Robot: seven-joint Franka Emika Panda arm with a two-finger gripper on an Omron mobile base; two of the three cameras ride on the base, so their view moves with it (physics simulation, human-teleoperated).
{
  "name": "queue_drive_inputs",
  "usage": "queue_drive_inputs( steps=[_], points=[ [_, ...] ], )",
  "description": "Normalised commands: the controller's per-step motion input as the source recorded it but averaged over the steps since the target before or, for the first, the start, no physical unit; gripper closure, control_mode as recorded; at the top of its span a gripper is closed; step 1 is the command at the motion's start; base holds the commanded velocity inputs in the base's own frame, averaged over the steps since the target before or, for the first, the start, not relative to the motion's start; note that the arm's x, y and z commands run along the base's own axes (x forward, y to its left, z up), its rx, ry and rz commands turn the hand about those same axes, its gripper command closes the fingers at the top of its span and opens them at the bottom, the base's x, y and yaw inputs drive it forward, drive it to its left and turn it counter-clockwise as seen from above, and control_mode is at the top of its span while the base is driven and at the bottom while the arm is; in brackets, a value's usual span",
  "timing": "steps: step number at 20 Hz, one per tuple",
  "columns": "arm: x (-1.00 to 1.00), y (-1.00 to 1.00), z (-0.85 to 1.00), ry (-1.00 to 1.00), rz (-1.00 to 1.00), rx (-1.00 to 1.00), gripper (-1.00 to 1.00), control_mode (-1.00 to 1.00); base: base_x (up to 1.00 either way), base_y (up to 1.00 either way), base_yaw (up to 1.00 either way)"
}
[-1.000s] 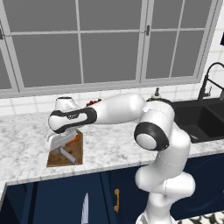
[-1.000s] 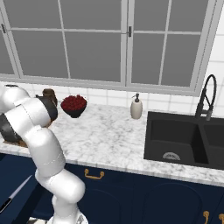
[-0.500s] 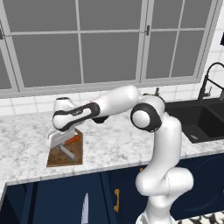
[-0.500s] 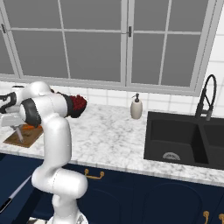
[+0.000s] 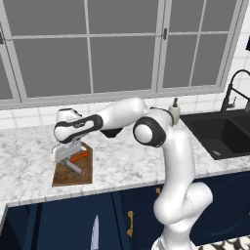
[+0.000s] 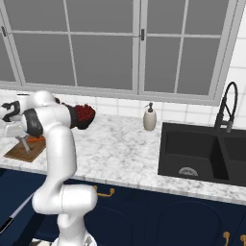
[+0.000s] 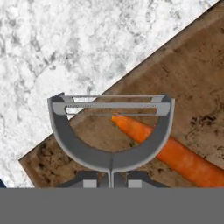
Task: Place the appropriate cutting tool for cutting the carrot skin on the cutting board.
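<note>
Franka Panda arm, white with dark joints: rises from the base, bends at a dark elbow joint and reaches far out to its own left, forearm roughly level above the counter. Wrist turned down, hand pointing at the surface below. Two-finger gripper [image 5: 66, 157]: hangs low beneath the hand; seen in the right base view at the far left edge [image 6: 14, 132]. In the hand view the gripper [image 7: 111, 180] has its dark finger tips drawn close together, clamped on the peeler [image 7: 111, 127] by its slim handle.

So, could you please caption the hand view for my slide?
Gripper holds the peeler over the carrot on the board.
</note>
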Motion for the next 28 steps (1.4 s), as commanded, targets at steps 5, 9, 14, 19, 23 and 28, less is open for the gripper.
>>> queue_drive_inputs(
  steps=[5, 9, 14, 19, 23, 28],
  points=[
    [0.16, -0.17, -0.42, 0.0, 0.0, 0.0, 1.0, -1.0, 0.0, 0.0, 0.0],
    [0.04, -0.11, -0.25, 0.0, 0.0, 0.0, -1.0, -1.0, 0.0, 0.0, 0.0],
    [-0.11, -0.3, 0.23, 0.01, -0.03, 0.0, -1.0, -1.0, 0.0, 0.0, 0.0],
    [-0.05, -0.49, 0.34, 0.0, -0.02, 0.01, -1.0, -1.0, 0.0, 0.0, 0.0],
    [-0.01, -0.46, 0.0, 0.0, -0.02, 0.0, -1.0, -1.0, 0.0, 0.0, 0.0],
    [0.02, -0.52, -0.18, 0.08, 0.0, 0.0, -1.0, -1.0, 0.0, 0.0, 0.0]
  ],
)
